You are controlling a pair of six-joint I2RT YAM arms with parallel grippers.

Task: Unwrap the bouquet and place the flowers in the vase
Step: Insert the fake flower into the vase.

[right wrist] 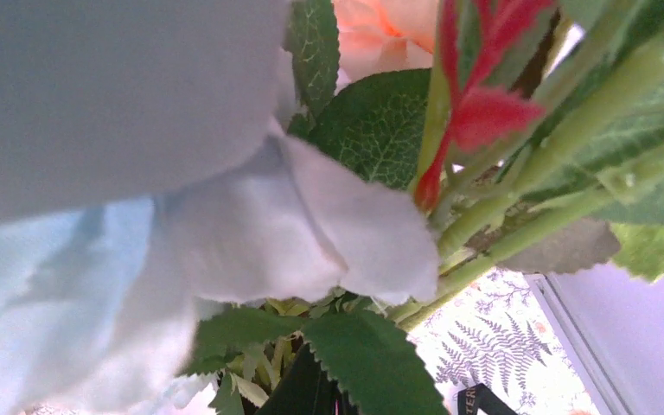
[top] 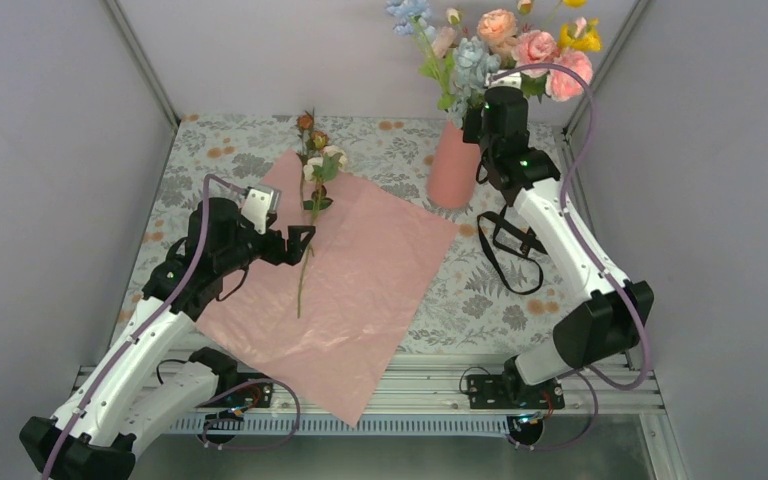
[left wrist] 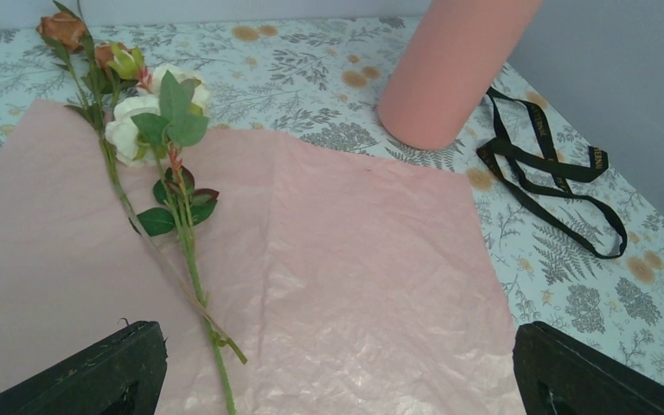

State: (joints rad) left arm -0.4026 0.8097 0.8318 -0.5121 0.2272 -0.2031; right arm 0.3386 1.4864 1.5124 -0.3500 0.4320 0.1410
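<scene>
Stems (top: 307,215) left to move, two of them, lie on the pink sheet (top: 360,290) with blooms toward twelve o'clock. The other flowers (top: 520,45) already stand in the vase (top: 453,165) at one o'clock. Left gripper (top: 305,242) hovers fully spread over their middle, holding nothing. It should lower astride both and pinch clear of the paper. Right gripper (top: 478,118) is closed among the foliage above the vase; whether it holds anything cannot be told.

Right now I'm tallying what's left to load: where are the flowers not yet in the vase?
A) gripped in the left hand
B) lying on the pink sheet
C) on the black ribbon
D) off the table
B: the loose flowers lie flat on the pink sheet, just ahead of the open, empty left hand.
</scene>
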